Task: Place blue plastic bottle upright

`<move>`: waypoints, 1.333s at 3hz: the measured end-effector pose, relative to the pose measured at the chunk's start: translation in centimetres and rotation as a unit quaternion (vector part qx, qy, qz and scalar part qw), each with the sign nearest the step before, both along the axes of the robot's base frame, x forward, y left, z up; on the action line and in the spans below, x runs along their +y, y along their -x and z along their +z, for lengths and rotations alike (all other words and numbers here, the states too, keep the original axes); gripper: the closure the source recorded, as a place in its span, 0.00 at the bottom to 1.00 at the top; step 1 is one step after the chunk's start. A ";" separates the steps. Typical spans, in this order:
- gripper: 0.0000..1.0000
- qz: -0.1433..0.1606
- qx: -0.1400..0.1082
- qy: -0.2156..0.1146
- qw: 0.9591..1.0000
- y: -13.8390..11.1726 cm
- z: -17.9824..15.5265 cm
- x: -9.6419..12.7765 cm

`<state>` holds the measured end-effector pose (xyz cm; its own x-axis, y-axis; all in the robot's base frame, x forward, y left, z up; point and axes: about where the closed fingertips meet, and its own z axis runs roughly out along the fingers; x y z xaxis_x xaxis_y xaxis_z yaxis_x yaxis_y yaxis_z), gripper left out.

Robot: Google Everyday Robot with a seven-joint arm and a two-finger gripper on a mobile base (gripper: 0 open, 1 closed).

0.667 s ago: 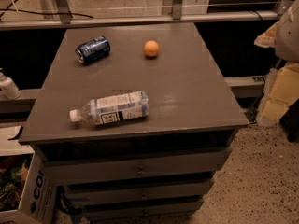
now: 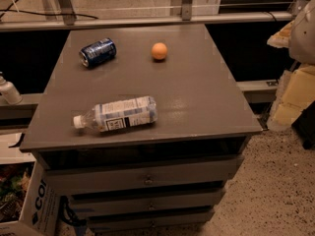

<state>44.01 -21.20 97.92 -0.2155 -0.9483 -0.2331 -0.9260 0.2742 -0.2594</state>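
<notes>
At the far right edge, out past the table's (image 2: 202,100) right side, the gripper (image 2: 294,100) appears as pale cream shapes. It holds nothing and touches nothing on the tabletop, and I cannot tell whether it is spread or pressed together.

Three things lie on the table, one of each kind. Nearest the gripper is one orange ball (image 2: 159,50) toward the back. One blue plastic bottle (image 2: 120,114) lies on its side near the front edge (white cap pointing left), well apart from the ball. One dark blue can (image 2: 97,52) lies on its side at the back left.

Bare tabletop lies between the gripper and the bottle. Below are drawers (image 2: 147,178), a white bottle (image 2: 7,90) stands off the left side, and a cardboard box (image 2: 34,205) sits on the floor.
</notes>
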 end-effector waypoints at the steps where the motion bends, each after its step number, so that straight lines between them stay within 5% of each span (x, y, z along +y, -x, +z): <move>1: 0.00 0.011 -0.010 -0.017 1.000 0.1 0.3 2.1; 3: 0.00 0.097 -0.023 -0.068 0.993 0.5 -0.6 12.5; 4: 0.00 0.128 -0.030 -0.092 0.987 0.1 -1.0 15.5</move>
